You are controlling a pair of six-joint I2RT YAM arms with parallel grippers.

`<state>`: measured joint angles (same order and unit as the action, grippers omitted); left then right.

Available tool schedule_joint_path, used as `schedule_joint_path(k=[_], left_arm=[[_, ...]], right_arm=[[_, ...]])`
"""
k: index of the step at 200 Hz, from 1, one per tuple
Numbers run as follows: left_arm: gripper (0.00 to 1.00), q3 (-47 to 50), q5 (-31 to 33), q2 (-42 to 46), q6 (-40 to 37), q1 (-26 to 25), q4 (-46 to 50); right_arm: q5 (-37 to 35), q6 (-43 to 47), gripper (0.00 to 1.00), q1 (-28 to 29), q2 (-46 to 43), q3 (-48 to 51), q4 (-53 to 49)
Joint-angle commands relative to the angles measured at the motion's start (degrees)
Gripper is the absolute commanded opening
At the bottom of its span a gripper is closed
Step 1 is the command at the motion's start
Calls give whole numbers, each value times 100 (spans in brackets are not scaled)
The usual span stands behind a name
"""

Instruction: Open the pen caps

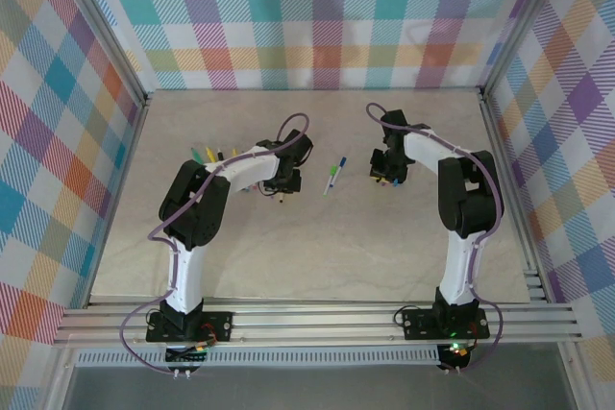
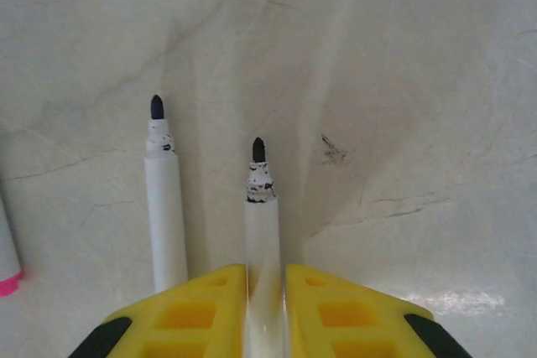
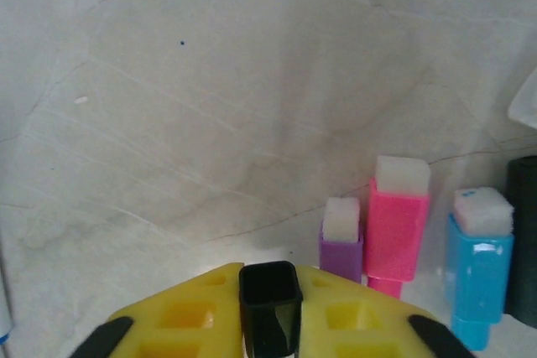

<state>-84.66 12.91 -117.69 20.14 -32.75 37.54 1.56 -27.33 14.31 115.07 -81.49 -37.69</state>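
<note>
White, uncapped, black-tipped pen (image 2: 261,224) between left gripper's opening fingers, second bare pen (image 2: 165,207) lying just beside on the table (image 2: 419,81). Pinches black cap (image 3: 269,287) in right gripper (image 3: 270,316), near purple cap (image 3: 341,245), pink cap (image 3: 397,224) and blue cap (image 3: 478,257).

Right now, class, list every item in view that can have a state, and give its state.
white plastic pen with black tip: uncapped, on table
left gripper: opening around that pen
second white pen: uncapped, on table
square black plastic cap: off, held
right gripper: shut on that cap
purple cap: off, on table
pink cap: off, on table
blue cap: off, on table
</note>
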Motion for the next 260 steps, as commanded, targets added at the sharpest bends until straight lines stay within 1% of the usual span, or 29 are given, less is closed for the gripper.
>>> schedule_joint_path(k=[1,33,74,125,153,169,198,216,229,239,260], left_arm=[[21,-216,190,-19,44,67,177],[21,-287,190,42,20,67,192],[21,-362,153,229,7,60,202],[21,-372,-12,681,11,-24,76],[21,-393,-23,856,3,-210,-3],[21,-382,-145,918,-12,-313,-115],[21,-239,-661,1011,-124,-461,-630],[22,-282,-884,932,-83,-529,-786],[22,-312,-962,833,-66,-564,-880],[25,-344,-1007,744,-51,-587,-933],[25,-339,-1100,606,-86,-635,-1125]], right_arm=[[-249,89,26,28,121,-183,-348],[-298,54,29,54,104,-181,-393],[-264,23,28,116,-41,-210,-416],[-83,-47,29,433,-883,35,-211],[293,-196,29,546,-1289,290,60],[505,-255,31,582,-1470,427,213],[792,-287,36,626,-1788,798,592],[934,-308,37,634,-1882,1017,779],[984,-321,38,635,-1930,1138,846],[997,-319,38,630,-1976,1217,869],[975,-313,38,634,-2090,1341,933]])
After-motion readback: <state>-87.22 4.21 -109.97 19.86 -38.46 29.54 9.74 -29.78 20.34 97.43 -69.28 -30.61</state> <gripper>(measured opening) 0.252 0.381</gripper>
